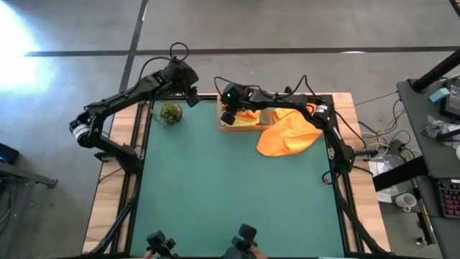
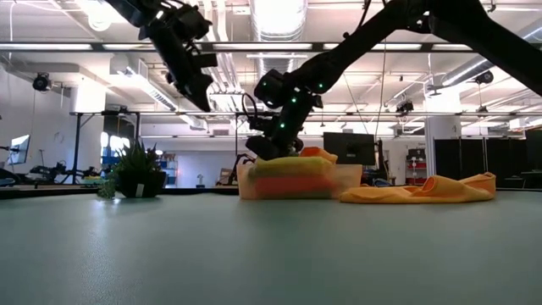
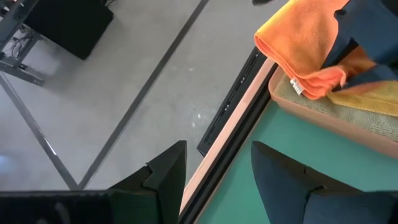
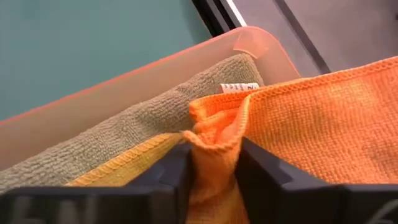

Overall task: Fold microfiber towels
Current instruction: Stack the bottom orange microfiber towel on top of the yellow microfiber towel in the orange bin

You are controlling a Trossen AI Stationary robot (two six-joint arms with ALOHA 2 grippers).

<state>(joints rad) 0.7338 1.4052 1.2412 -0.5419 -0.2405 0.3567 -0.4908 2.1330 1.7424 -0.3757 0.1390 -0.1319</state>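
The right gripper (image 4: 214, 163) pinches a bunched fold of soft orange towel (image 4: 323, 124) over the tray (image 4: 93, 115). The left gripper (image 3: 217, 180) hangs released, holding nothing, at the table's far left.

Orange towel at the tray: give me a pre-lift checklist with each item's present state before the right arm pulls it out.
1. Right gripper has a fold of the orange towel between its fingers: ok.
2. Grip fully closed: cannot tell.
3. Only orange cloth pinched, not the yellow towel beneath: ok by the right wrist view.
4. Sage towel lying in the tray: ok.
5. Left gripper open, raised away from the tray: ok.
6. Other orange towel lies spread on the mat beside the tray: ok.
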